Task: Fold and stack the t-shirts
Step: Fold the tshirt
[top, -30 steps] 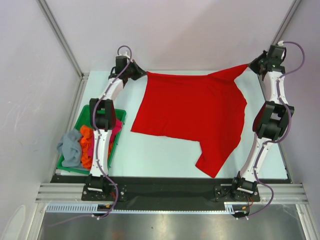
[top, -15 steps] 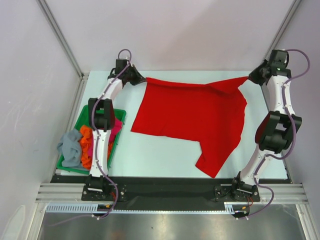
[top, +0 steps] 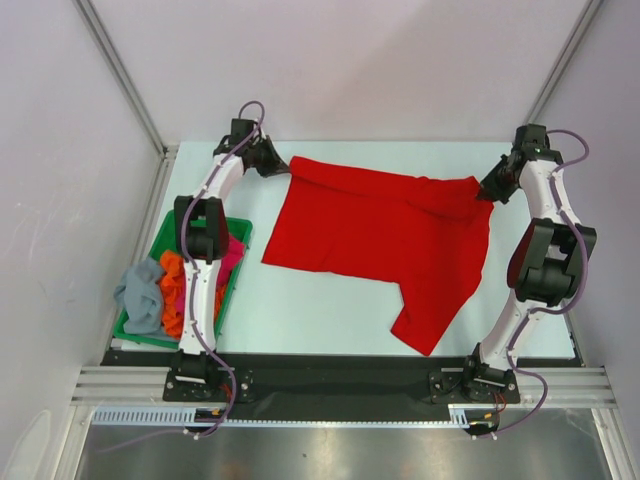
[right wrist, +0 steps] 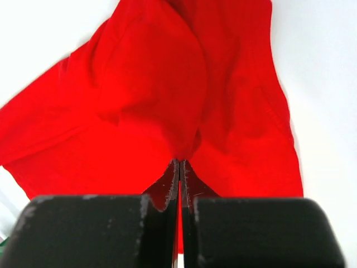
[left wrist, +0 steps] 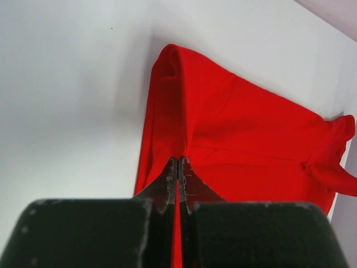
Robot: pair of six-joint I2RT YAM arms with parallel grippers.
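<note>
Red t-shirt was seen spread flat on the surface, its corners at 11 & 1 o'clock pinched tight by left fingers & right fingers. A fold was being made. Other t-shirts were seen piled in tray, approx. 9 o'clock, nothing stacked.

- Top external camera sits high behind the near edge, looking down over the whole table.
- Wrist cameras peer forward along the left gripper and right gripper, very close.
- All three share the red t-shirt.
</note>
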